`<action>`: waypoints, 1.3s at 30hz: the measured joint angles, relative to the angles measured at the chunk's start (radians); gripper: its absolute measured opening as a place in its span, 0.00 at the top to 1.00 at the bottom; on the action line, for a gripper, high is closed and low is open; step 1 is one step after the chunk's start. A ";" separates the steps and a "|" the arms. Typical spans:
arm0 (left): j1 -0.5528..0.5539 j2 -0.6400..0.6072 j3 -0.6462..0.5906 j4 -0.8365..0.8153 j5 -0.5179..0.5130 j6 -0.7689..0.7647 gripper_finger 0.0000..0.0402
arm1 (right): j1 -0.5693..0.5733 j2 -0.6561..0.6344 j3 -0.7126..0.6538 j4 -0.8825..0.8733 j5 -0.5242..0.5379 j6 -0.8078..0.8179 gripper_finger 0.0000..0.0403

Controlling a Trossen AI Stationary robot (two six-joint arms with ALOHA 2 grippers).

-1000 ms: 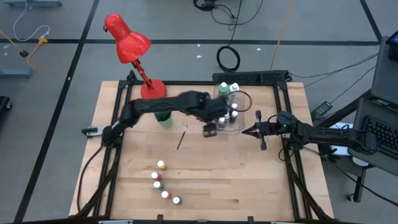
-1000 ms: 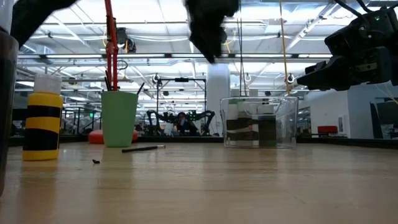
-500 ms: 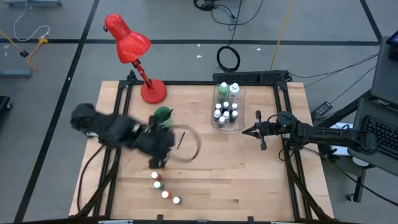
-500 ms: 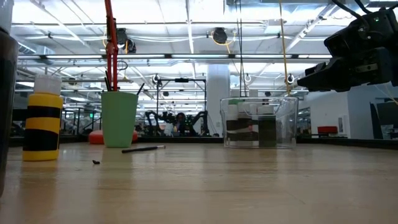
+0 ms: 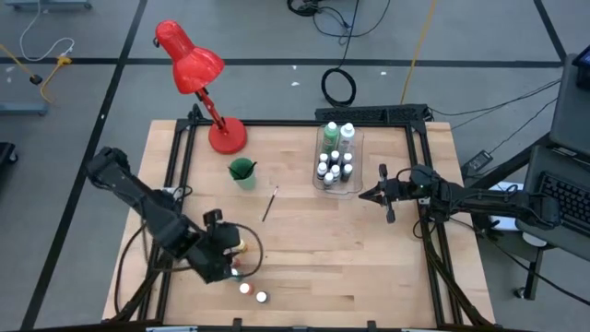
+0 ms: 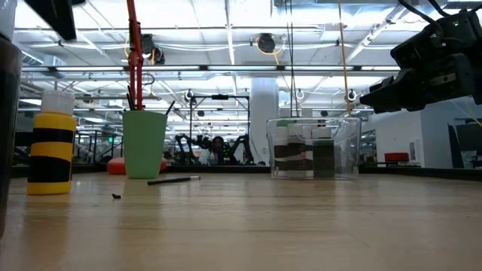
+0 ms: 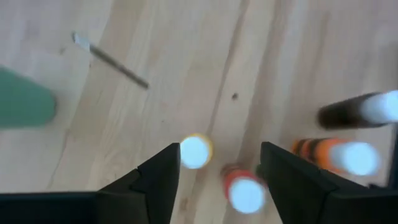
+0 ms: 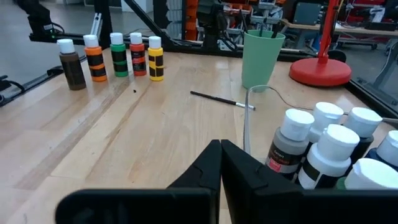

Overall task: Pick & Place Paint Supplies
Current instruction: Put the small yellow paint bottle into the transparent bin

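We have the left gripper (image 7: 217, 163), jaws apart, above the row of small paint bottles (image 8: 112, 55) near the desk (image 5: 323, 249) front edge, right gripper (image 8: 221, 163) closed beside the bin (image 5: 337, 159); descending off-centre risks toppling neighbouring bottles.

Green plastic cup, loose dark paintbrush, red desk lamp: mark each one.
Green plastic cup (image 5: 242, 171): high view, its rim.
Loose dark paintbrush (image 5: 270, 204): high view, mid-handle.
Red desk lamp (image 5: 188, 59): high view, its shade.
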 joint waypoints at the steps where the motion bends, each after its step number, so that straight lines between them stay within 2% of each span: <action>1: 0.013 0.005 -0.012 -0.003 0.027 0.000 0.43 | 0.000 0.000 0.000 0.000 0.000 0.003 0.99; 9: 0.115 0.014 -0.056 0.002 0.143 0.063 0.24 | 0.000 0.000 0.000 0.000 0.000 -0.008 0.99; 13: 0.157 0.014 -0.081 0.006 0.185 0.077 0.18 | 0.000 0.000 0.000 0.000 0.000 -0.011 0.99; 24: 0.186 0.014 -0.154 0.067 0.250 0.087 0.17 | 0.000 0.000 0.000 -0.001 0.000 -0.013 0.99; 32: 0.185 0.016 -0.184 0.139 0.254 0.149 0.17 | 0.000 0.000 0.000 -0.001 0.000 -0.017 0.99; 39: 0.185 0.016 -0.230 0.180 0.252 0.140 0.17 | 0.000 0.000 0.000 -0.001 0.000 -0.017 0.99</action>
